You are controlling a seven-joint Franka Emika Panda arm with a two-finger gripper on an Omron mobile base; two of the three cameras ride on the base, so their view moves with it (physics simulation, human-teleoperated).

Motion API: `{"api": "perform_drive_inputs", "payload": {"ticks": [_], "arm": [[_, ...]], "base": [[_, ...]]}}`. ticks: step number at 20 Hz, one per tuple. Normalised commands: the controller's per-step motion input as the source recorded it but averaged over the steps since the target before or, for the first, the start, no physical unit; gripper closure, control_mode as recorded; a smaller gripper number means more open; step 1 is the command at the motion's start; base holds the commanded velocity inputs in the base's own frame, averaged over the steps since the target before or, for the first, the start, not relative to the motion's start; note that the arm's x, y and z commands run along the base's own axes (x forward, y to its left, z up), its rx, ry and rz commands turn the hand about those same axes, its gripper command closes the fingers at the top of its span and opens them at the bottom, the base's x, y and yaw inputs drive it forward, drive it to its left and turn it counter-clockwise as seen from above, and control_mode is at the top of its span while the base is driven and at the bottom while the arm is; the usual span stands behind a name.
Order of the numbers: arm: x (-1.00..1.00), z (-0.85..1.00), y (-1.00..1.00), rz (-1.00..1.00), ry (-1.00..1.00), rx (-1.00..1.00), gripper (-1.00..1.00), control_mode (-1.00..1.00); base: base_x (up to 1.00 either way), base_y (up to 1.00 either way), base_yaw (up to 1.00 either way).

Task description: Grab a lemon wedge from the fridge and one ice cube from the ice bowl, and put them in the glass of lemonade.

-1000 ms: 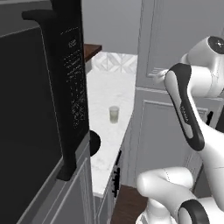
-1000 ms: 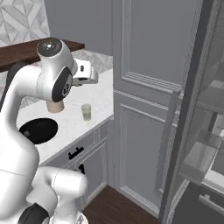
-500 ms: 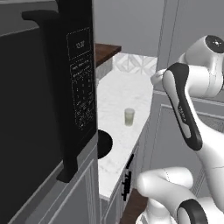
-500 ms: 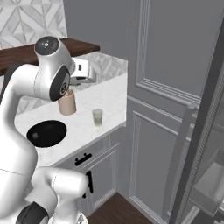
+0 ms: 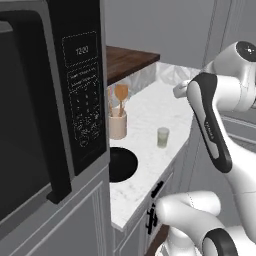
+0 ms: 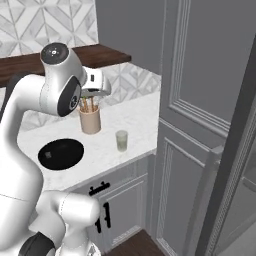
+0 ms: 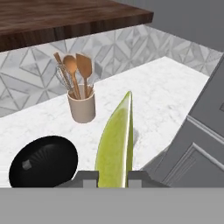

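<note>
While the arm hangs above the white marble counter point(image 6: 135, 120), the gripper point(image 7: 113, 177) has its jaws nearly shut, pinching the lemon wedge point(image 7: 116, 146) between the two fingertips. Wedge stands on edge in the hand view, yellow-green, point away from the hand.

Landmark = glass of lemonade point(image 6: 121, 140). It stands upright on the counter near the front edge, pale liquid inside, nothing touching it. In the left base view the same glass point(image 5: 163, 137) is just to the left of the arm's dark elbow band.

- Beige utensil crock point(image 6: 90, 120) behind the glass and to its left, well apart from it; wooden spoon and spatula stick up, whisk beside them in the hand view.
- Black round bowl point(image 6: 61, 153) left of the glass, nearer the counter front, apart from the crock.
- Dark wood shelf point(image 6: 95, 52) on the wall above and behind the glass, patterned grey tile under it.
- Microwave point(image 5: 50, 100) far left of the glass, up close in the left base view.
- Tall grey panelled cabinet point(image 6: 200, 100) right of the glass, at the counter's end.
- Dark door edge with a pale bar handle point(image 6: 212, 195) further right again; probably the fridge, can't tell more.

Hand sits above the counter, above and behind the glass, roughly over the crock in the right base view. Wedge is not touching the glass.
</note>
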Motion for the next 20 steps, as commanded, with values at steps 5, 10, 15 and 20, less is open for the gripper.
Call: {"api": "perform_drive_inputs", "payload": {"ticks": [5,10,15,20], "arm": [[0.0,0.0,0.0,0.0,0.0,0.0,1.0,1.0],[0.0,0.0,0.0,0.0,0.0,0.0,1.0,1.0],[0.21,-0.06,0.0,0.07,0.02,0.0,1.0,-1.0],[0.26,-0.1,-0.13,0.08,0.0,0.0,1.0,-1.0]], "base": [[0.89,-0.07,0.31],[0.87,-0.23,0.29],[0.26,-0.02,0.1],[0.0,0.0,0.0]]}}
